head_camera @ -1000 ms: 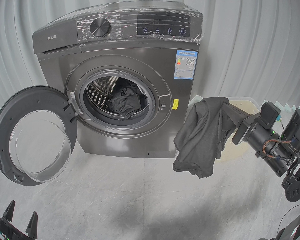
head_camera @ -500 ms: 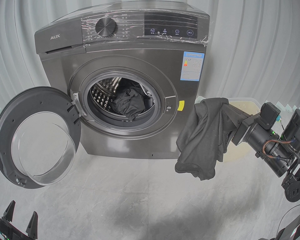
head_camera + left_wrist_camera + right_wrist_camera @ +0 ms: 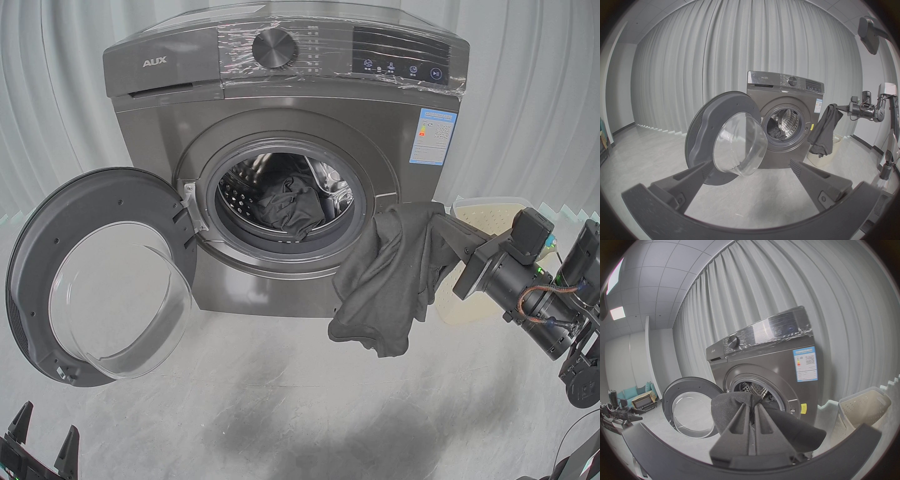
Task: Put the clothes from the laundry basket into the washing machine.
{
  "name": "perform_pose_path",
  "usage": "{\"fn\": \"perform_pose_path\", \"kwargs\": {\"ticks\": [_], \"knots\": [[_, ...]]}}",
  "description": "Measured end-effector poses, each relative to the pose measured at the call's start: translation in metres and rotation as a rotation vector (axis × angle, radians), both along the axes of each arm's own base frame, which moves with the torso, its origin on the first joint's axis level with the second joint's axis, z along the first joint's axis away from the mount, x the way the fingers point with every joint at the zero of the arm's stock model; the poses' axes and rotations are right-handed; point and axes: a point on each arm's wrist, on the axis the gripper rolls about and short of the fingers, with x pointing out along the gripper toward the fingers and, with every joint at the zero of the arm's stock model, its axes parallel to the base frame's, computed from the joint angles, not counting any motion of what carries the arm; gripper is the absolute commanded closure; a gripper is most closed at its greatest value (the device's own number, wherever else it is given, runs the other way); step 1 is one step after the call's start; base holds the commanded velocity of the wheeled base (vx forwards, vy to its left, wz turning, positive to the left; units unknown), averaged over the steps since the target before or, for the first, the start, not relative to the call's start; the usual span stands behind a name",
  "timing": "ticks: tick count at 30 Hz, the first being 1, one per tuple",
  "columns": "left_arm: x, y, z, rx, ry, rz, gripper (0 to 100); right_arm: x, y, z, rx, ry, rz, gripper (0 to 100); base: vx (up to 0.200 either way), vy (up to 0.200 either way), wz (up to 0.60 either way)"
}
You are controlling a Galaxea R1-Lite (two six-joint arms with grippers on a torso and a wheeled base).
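Observation:
The grey washing machine (image 3: 281, 94) stands ahead with its round door (image 3: 100, 275) swung wide open to the left. A dark garment (image 3: 290, 209) lies inside the drum. My right gripper (image 3: 752, 405) is shut on a dark grey garment (image 3: 387, 281), which hangs just right of the drum opening, above the floor. Behind that cloth, on the floor beside the machine, stands the cream laundry basket (image 3: 494, 212); I see nothing in it. My left gripper (image 3: 40, 431) stays low at the near left, open, with nothing between its fingers.
The open door takes up the room left of the drum. Pale curtains hang behind the machine. Bare grey floor (image 3: 262, 387) lies between me and the machine's front.
The whole head view has shifted, so the camera moved: the machine now sits further right and closer. The held garment hangs nearer to the drum opening. The left gripper is unchanged.

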Motion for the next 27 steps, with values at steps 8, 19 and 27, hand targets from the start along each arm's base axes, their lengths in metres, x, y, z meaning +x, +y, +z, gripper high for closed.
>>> {"fn": "perform_pose_path", "kwargs": {"ticks": [8,19,27], "knots": [[0.000,0.000,0.000,0.093,-0.001,0.004,0,0.003,0.024,0.003,0.015,0.000,0.049,100,0.000,0.000,0.00],[0.000,0.000,0.000,0.191,-0.004,0.008,0,0.009,0.051,-0.003,0.050,0.040,0.089,100,0.000,0.000,0.00],[-0.002,0.000,0.011,0.175,-0.072,0.009,0,0.012,0.070,-0.008,0.072,0.060,0.134,100,0.000,0.000,0.00]]}}
